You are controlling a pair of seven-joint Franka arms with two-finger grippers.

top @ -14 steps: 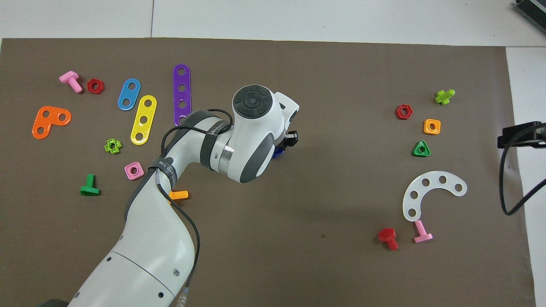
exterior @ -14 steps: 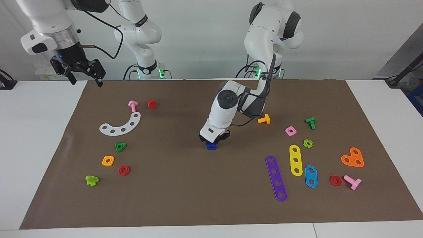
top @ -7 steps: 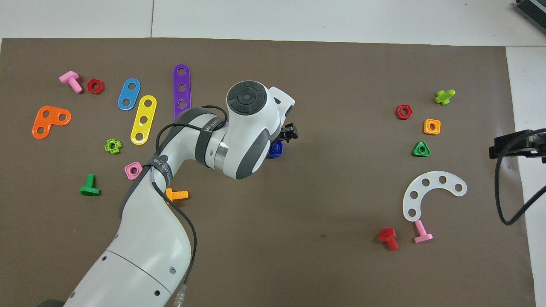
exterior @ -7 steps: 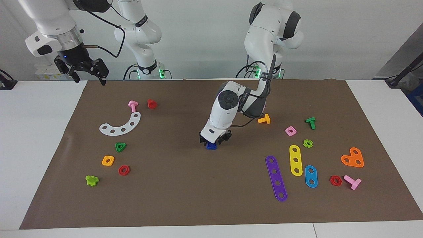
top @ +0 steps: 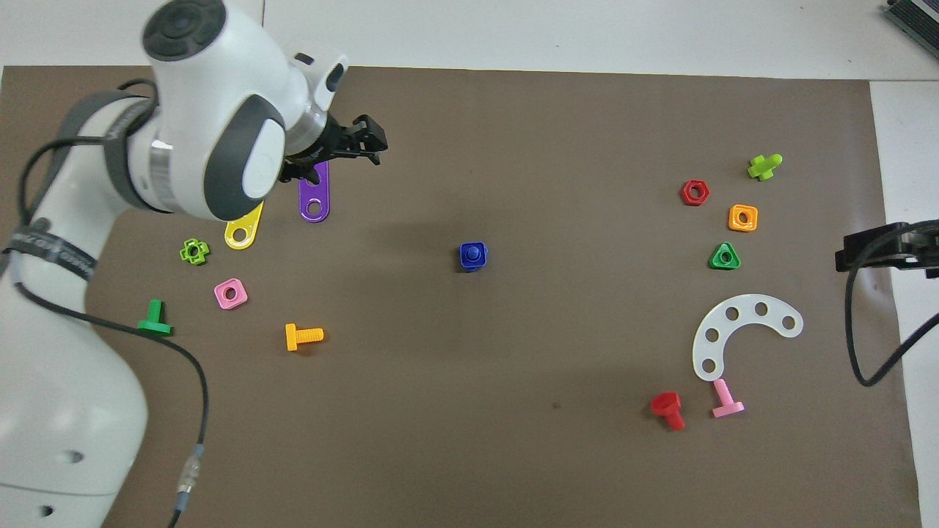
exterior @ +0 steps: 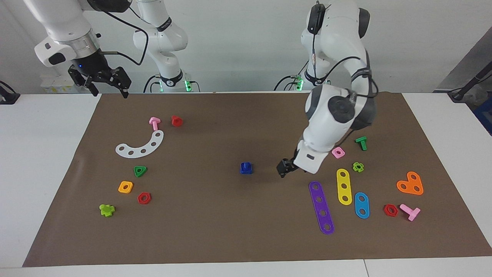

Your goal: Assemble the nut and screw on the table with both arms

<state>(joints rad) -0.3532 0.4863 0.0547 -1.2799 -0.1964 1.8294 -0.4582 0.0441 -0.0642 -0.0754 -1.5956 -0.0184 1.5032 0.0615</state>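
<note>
The left pincer [exterior: 286, 169] has let go of the blue pieces in the middle of the mat and swung away toward the left arm's end of the worktop [exterior: 50, 154]; it now hangs low over bare mat beside the purple strip [exterior: 321, 207], holding nothing, and its fingers are wide apart. The right pincer [exterior: 103, 81] has shifted only a little; it waits raised above the mat's corner at the right arm's end, fingers spread and empty. Nearest the robots lie a pink bolt [top: 726, 401] and a red bolt [top: 668, 410], beside a white curved strip [top: 741, 330]. An orange bolt [top: 302, 336] lies toward the left arm's end. Farther out, at the mat's centre, the dark-blue nut [exterior: 246, 169] sits flat on the mat with the dark-blue screw [exterior: 246, 165] standing in its hole, stub upward, well apart from both pincers. A green triangle nut [exterior: 140, 171], an orange square nut [exterior: 125, 187] and a red hexagon nut [exterior: 144, 198] lie farther still, toward the right arm's end.
</note>
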